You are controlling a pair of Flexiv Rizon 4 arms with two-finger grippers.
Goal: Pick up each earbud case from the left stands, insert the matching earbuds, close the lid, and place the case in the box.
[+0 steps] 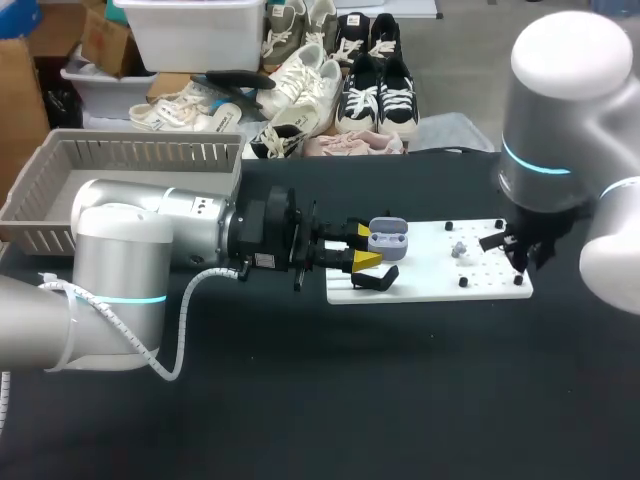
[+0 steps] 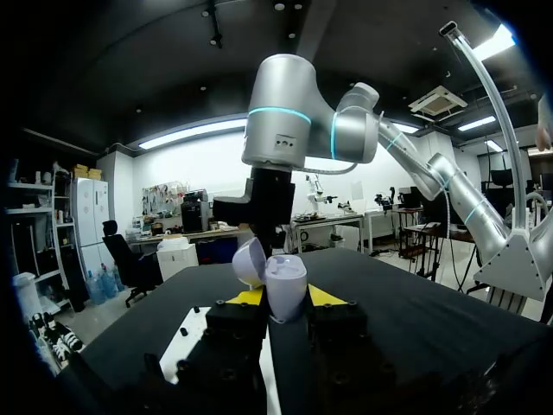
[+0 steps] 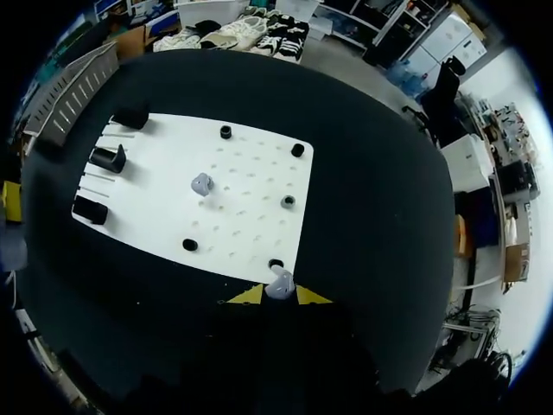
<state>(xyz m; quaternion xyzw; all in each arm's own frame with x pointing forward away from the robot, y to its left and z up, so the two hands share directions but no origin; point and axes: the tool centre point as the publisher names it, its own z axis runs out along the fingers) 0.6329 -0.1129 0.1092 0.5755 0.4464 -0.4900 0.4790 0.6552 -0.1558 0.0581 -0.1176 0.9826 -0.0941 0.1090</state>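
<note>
My left gripper (image 1: 366,248) is shut on a lavender earbud case (image 1: 386,241) and holds it over the left end of the white board (image 1: 430,272). In the left wrist view the case (image 2: 286,287) sits between the yellow tips of the left gripper (image 2: 278,296), its lid (image 2: 249,261) hinged open. My right gripper (image 1: 520,254) hangs over the board's right edge. In the right wrist view that gripper (image 3: 278,296) is shut on a small lavender earbud (image 3: 279,282). A second earbud (image 3: 201,182) lies on the board (image 3: 242,173) among its holes.
Three black stands (image 3: 108,158) line the board's left end, and small black pegs (image 3: 288,201) dot its surface. A grey slatted basket (image 1: 120,165) sits at the table's back left. Black tabletop (image 1: 400,380) surrounds the board.
</note>
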